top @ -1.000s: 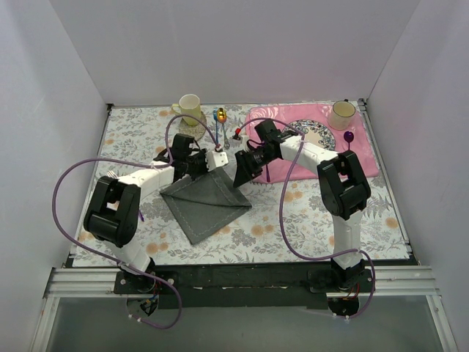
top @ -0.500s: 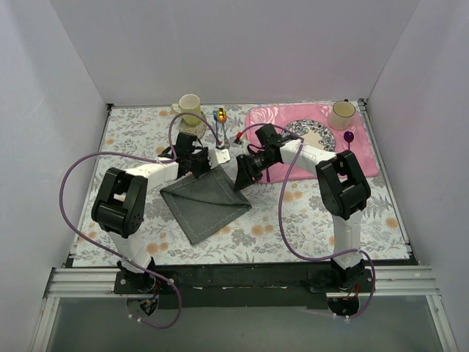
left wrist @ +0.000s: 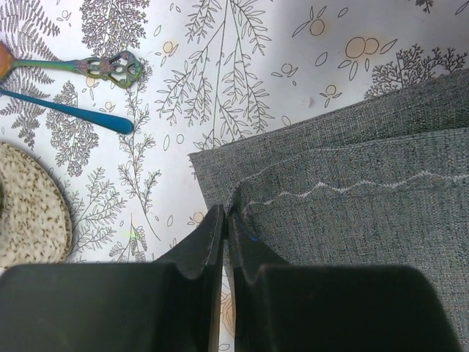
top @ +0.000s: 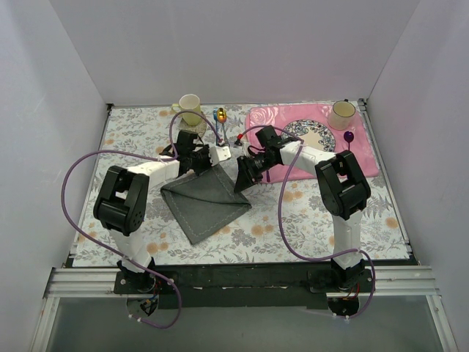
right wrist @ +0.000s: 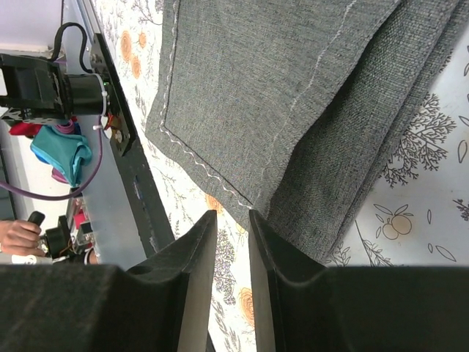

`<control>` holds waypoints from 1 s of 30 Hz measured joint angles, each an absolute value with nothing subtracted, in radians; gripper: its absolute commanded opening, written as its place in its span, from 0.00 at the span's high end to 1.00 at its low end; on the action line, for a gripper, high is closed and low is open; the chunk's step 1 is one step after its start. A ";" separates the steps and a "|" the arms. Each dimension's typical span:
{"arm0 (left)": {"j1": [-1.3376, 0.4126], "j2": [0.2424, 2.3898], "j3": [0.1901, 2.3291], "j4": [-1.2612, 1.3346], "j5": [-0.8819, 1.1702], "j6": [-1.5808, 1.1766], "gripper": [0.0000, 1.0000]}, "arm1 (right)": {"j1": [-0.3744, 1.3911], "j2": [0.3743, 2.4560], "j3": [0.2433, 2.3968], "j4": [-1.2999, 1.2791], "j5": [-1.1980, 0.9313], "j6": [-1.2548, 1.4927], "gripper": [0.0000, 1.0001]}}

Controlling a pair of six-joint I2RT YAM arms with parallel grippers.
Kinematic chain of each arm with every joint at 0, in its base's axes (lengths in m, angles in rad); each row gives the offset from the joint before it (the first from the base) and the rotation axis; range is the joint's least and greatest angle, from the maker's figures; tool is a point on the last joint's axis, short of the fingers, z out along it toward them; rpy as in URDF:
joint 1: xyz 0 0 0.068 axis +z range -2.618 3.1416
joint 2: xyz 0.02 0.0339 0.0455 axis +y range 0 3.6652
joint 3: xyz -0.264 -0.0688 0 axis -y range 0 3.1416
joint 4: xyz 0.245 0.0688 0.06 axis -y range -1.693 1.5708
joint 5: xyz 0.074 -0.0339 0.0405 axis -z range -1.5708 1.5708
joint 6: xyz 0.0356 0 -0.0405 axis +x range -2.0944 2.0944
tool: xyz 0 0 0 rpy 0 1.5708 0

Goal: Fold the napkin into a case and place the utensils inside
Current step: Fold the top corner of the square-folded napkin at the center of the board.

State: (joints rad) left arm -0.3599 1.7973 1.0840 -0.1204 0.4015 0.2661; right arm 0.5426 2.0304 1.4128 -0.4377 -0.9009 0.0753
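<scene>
The left arm has swung its elbow up and in toward the napkin since a second ago, so the forearm lies steeper; the left gripper, pinched on the napkin's far corner, has crept slightly toward the far side; the right gripper sits a touch nearer.

The napkin was coarse, matt woven cloth with pale thread stitching. The spoon had a glossy, iridescent metal handle. The tabletop looked smooth and printed.
</scene>
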 measured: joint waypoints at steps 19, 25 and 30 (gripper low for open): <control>-0.360 1.822 1.093 -0.117 0.384 0.246 1.00 | 0.585 2.033 1.391 -0.418 -0.904 0.078 0.76; -0.360 1.826 1.095 -0.109 0.382 0.236 0.91 | 0.585 2.051 1.388 -0.414 -0.873 0.081 0.78; -0.356 1.826 1.116 -0.129 0.374 0.193 0.74 | 0.585 2.070 1.365 -0.411 -0.838 0.083 0.80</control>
